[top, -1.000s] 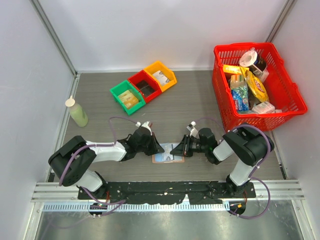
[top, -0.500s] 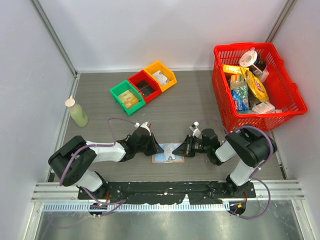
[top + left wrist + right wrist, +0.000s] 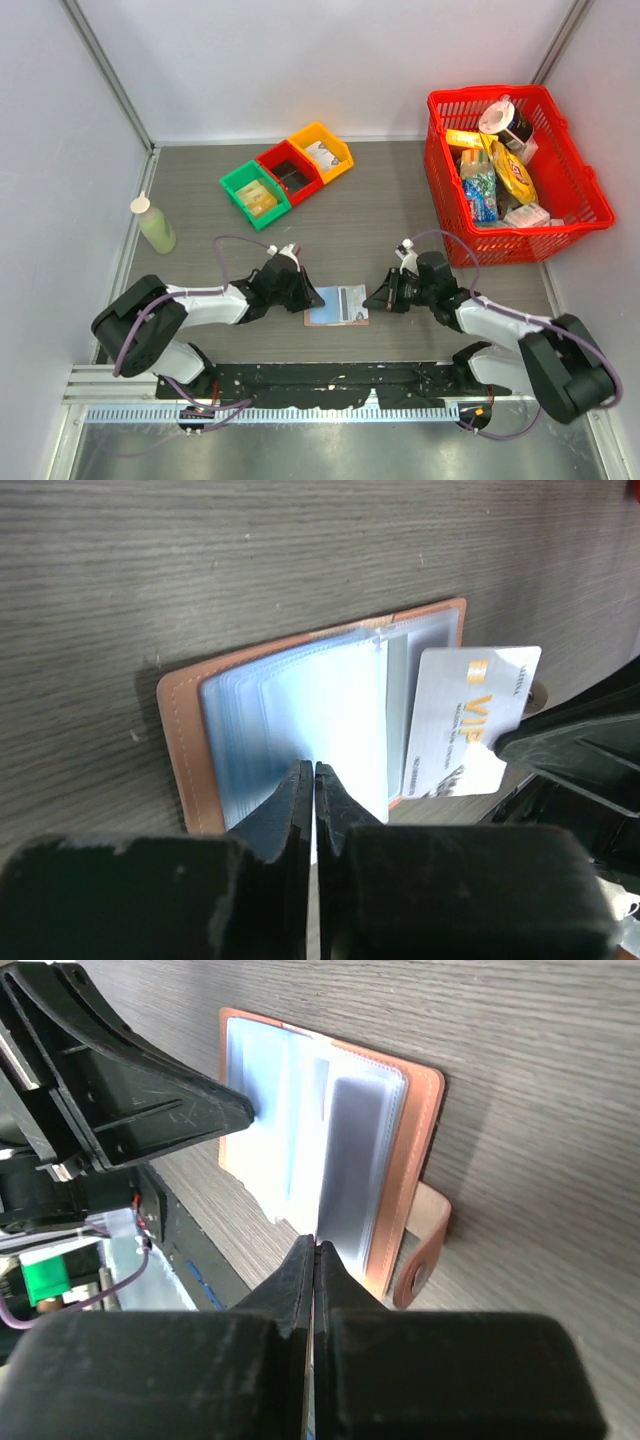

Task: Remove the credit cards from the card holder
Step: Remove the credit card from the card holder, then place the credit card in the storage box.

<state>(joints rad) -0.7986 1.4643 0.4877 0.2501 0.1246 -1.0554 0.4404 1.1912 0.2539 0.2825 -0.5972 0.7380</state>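
Gold "VIP" lettering shows on credit card (image 3: 465, 720) overlapping card holder (image 3: 178, 750).

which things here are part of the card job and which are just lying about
In the job: card holder; credit card, half out of the holder; left end effector, closed on a holder sleeve; right end effector, gripping the card.

Lying about: coloured bins; red basket of groceries; pale green bottle.

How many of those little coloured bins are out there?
3, side by side in a slanted row at the back left: the green bin nearest the arms, the red bin in the middle, and the orange bin farthest back. None looks hidden.
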